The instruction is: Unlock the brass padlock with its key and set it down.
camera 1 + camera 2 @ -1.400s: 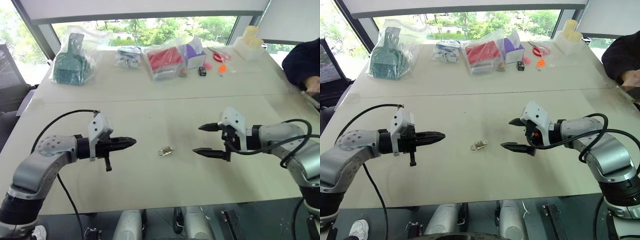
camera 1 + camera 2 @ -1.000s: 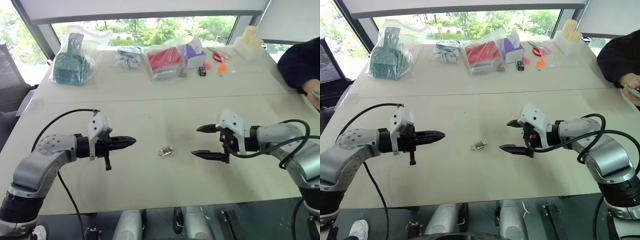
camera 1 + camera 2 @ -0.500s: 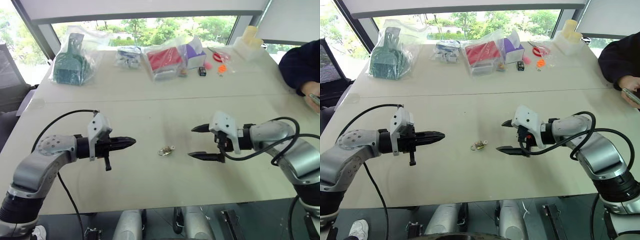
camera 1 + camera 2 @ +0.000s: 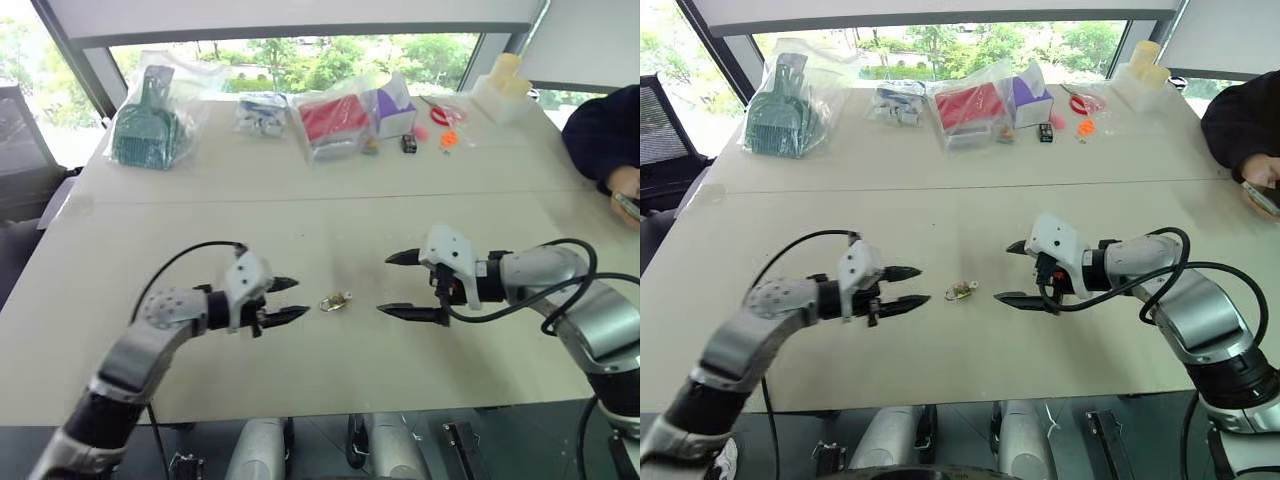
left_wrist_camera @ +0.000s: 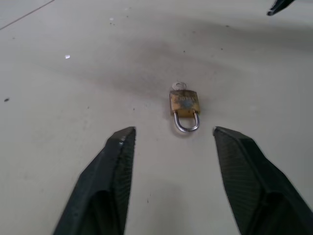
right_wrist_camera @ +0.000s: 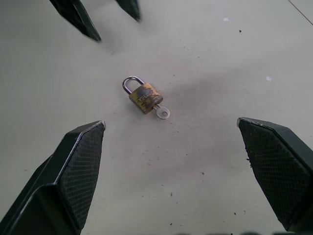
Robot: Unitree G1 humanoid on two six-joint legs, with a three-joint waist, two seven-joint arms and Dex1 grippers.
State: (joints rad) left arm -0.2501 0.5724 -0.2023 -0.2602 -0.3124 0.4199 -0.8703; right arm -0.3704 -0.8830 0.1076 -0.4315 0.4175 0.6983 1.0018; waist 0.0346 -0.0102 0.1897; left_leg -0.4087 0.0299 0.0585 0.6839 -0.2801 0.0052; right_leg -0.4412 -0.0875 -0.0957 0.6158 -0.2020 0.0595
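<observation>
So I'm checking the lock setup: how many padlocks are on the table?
1. The brass padlock lies flat on the near table, between the left hand and right hand, with the key in it. The bags farther back could hide more.

The key's (image 6: 161, 112) blade is hidden inside the brass padlock (image 6: 145, 97).

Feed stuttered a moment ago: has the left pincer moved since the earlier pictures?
Yes. The left pincer has swung in toward the padlock, which has not moved on the table. Its fingers, shut before, now stand open, just short of the lock.
</observation>
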